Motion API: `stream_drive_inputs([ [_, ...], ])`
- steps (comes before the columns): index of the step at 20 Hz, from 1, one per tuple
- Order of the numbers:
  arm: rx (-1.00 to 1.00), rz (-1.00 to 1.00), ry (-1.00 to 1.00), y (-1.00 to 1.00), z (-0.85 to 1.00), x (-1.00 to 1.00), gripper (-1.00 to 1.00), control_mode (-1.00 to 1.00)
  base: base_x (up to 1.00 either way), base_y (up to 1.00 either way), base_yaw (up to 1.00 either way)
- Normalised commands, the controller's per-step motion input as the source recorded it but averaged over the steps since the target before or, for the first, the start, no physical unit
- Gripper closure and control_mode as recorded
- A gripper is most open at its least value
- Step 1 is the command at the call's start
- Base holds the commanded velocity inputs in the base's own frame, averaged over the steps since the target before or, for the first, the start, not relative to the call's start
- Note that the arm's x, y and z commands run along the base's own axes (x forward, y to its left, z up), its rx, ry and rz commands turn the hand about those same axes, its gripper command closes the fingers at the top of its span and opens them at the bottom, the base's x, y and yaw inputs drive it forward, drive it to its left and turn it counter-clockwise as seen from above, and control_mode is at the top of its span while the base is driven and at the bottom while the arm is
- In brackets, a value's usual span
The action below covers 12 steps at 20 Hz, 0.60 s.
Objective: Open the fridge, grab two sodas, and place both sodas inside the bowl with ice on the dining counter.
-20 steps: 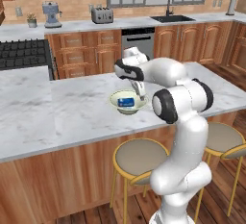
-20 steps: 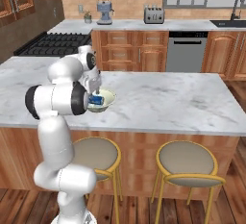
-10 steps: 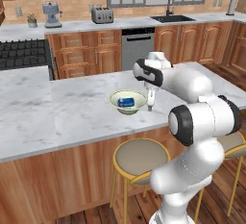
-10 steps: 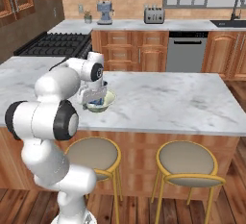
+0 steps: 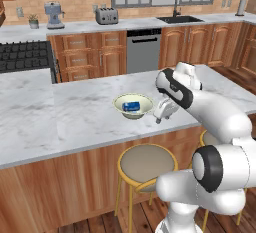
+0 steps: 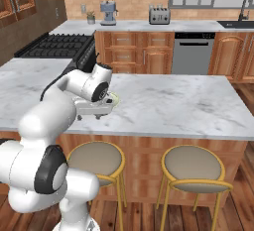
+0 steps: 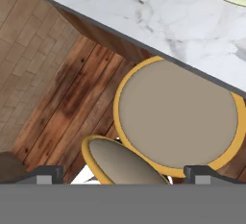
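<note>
Since a second ago the gripper (image 5: 161, 115) has pulled out of the bowl (image 5: 133, 105) and now hangs just to its right, over the counter (image 5: 75, 112) edge, fingers spread apart and empty. The pale bowl sits upright on the marble with a blue can (image 5: 131, 106) lying inside it. In the hand view, a stool (image 7: 178, 117) shows below the counter edge.
</note>
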Motion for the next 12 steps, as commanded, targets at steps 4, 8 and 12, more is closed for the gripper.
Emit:
stream_drive_inputs([
  [4, 0.01, -0.42, -0.17, 0.00, 0.02, -0.74, -1.00, -1.00, 0.00, 0.00, 0.00],
  [8, 0.04, -0.44, -0.11, 0.00, 0.02, -0.75, -1.00, -1.00, 0.00, 0.00, 0.00],
  [12, 0.02, -0.42, -0.07, -0.01, 0.00, -0.63, -1.00, -1.00, 0.00, 0.00, 0.00],
])
